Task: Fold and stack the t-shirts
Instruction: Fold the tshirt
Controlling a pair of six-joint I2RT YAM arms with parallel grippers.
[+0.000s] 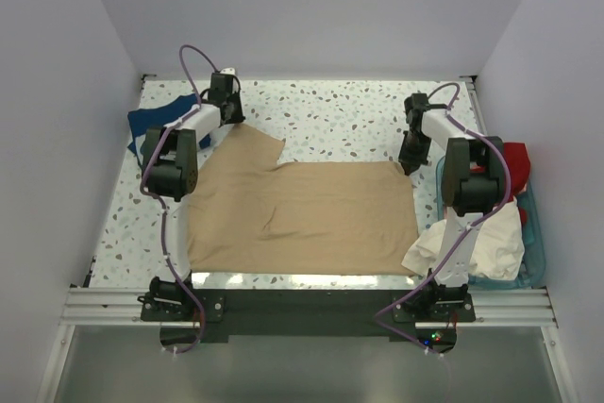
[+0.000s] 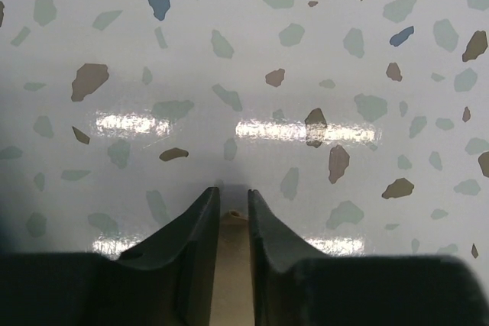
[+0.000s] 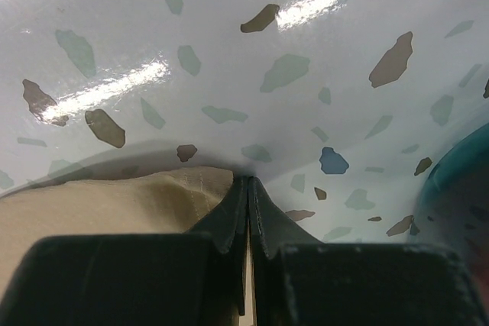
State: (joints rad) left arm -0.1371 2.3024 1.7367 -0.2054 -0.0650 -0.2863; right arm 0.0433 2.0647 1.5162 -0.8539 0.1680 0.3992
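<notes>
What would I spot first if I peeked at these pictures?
A big tan t-shirt lies spread flat in the middle of the speckled table. The left claw and the right claw sit at its two far corners, one each. On the right, a teal basket holds a red shirt and a white shirt that spills over its rim.

Spread shirt [image 1: 302,214] mid table [image 1: 349,120], basket [image 1: 536,233] w/ shirts [image 1: 491,238] R, another shirt [image 1: 151,122] far-L.

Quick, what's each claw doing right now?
Left gripper: jaws narrowly apart, plain tan-beige cloth t-shirt between them; grip cannot be told.
Right gripper: shut on that t-shirt's corner.
</notes>
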